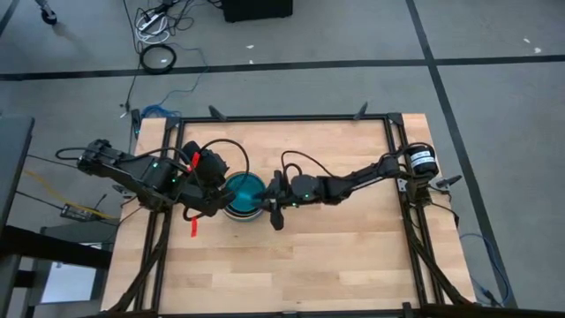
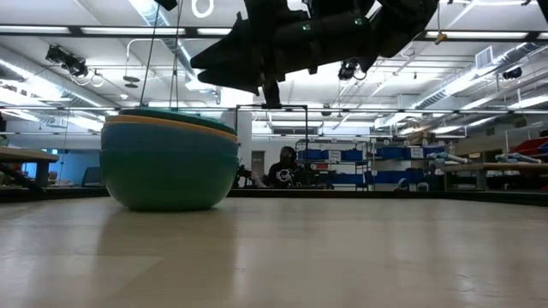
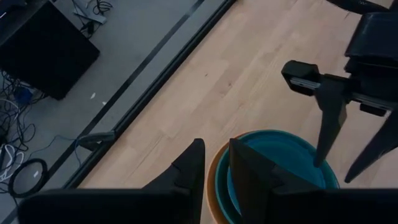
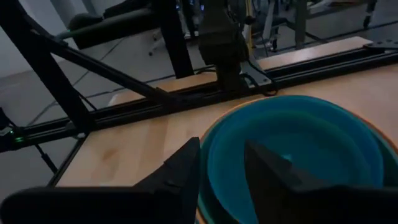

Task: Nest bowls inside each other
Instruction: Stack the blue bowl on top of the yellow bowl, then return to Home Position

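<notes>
High view: stacked bowls (image 1: 242,193) sat mid-table between left gripper (image 1: 214,196) and right gripper (image 1: 275,196), table edges well apart, open room all round.

Low view: stack stood upright, probably light, stiff, slippery plastic; best taken at rim.

Wrist views: both grippers' fingers parted, holding nothing, rim below each.
</notes>
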`<state>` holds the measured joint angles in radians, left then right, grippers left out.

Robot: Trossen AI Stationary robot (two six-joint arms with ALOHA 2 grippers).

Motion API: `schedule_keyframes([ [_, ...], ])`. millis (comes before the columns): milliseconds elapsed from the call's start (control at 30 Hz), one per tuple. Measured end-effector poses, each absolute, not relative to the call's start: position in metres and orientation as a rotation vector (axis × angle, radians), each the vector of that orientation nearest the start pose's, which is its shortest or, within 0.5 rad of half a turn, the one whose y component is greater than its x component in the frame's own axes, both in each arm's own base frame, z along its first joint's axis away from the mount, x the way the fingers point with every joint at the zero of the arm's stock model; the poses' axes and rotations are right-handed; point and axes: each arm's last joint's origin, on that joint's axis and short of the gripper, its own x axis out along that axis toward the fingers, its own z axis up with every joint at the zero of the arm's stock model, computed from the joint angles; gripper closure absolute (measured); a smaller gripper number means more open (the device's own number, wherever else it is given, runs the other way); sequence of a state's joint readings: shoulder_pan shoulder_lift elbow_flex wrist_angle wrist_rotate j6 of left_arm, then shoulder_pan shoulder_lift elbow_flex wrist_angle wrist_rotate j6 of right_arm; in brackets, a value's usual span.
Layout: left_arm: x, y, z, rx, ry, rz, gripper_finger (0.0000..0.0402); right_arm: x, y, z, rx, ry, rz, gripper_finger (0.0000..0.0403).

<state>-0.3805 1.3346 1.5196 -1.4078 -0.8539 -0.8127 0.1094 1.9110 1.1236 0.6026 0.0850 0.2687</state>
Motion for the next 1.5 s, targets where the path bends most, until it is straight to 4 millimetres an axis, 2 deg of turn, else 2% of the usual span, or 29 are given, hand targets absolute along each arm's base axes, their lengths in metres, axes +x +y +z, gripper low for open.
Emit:
schedule_keyframes([
  [367, 0.21, -0.062, 0.383, -0.015, 0.744, 0.752, 0.032, 0.413, 0.05, 0.201, 0.205, 0.225, -0.019, 0.0304],
  [467, 0.204, -0.069, 0.389, -0.013, 0.707, 0.718, 0.032, 0.407, 0.061, 0.22, 0.116, 0.187, 0.06, 0.0304],
  [600, 0.188, -0.083, 0.416, -0.005, 0.598, 0.629, 0.032, 0.389, 0.084, 0.251, 0.052, 0.139, 0.137, 0.0304],
  [667, 0.179, -0.096, 0.43, 0.052, 0.494, 0.589, 0.032, 0.376, 0.097, 0.269, -0.037, 0.117, 0.183, 0.0306],
  [767, 0.157, -0.107, 0.456, 0.144, 0.327, 0.547, 0.032, 0.34, 0.11, 0.316, -0.231, 0.035, 0.251, 0.0307],
  [800, 0.148, -0.106, 0.464, 0.151, 0.279, 0.542, 0.032, 0.322, 0.111, 0.339, -0.273, -0.003, 0.257, 0.0307],
  [900, 0.12, -0.095, 0.481, 0.121, 0.166, 0.553, 0.032, 0.262, 0.094, 0.409, -0.258, -0.141, 0.141, 0.0306],
  [967, 0.103, -0.083, 0.484, 0.1, 0.121, 0.556, 0.032, 0.217, 0.076, 0.442, -0.196, -0.197, 0.078, 0.0305],
  [1067, 0.083, -0.064, 0.484, 0.05, 0.089, 0.528, 0.032, 0.155, 0.049, 0.462, -0.165, -0.241, 0.14, 0.0305],
  [1167, 0.074, -0.054, 0.476, 0.009, 0.065, 0.527, 0.032, 0.118, 0.03, 0.469, -0.119, -0.299, 0.226, 0.0306],
  [1233, 0.075, -0.054, 0.47, 0.012, 0.06, 0.524, 0.032, 0.113, 0.022, 0.468, -0.113, -0.29, 0.211, 0.0307],
  [1300, 0.079, -0.058, 0.466, 0.039, 0.059, 0.529, 0.032, 0.121, 0.016, 0.464, -0.116, -0.251, 0.201, 0.0307],
  [1367, 0.084, -0.062, 0.463, 0.077, 0.067, 0.513, 0.032, 0.134, 0.008, 0.462, -0.121, -0.232, 0.189, 0.0307],
  [1500, 0.087, -0.063, 0.458, 0.108, 0.051, 0.347, 0.032, 0.174, -0.017, 0.454, -0.101, -0.197, 0.238, 0.0307],
])
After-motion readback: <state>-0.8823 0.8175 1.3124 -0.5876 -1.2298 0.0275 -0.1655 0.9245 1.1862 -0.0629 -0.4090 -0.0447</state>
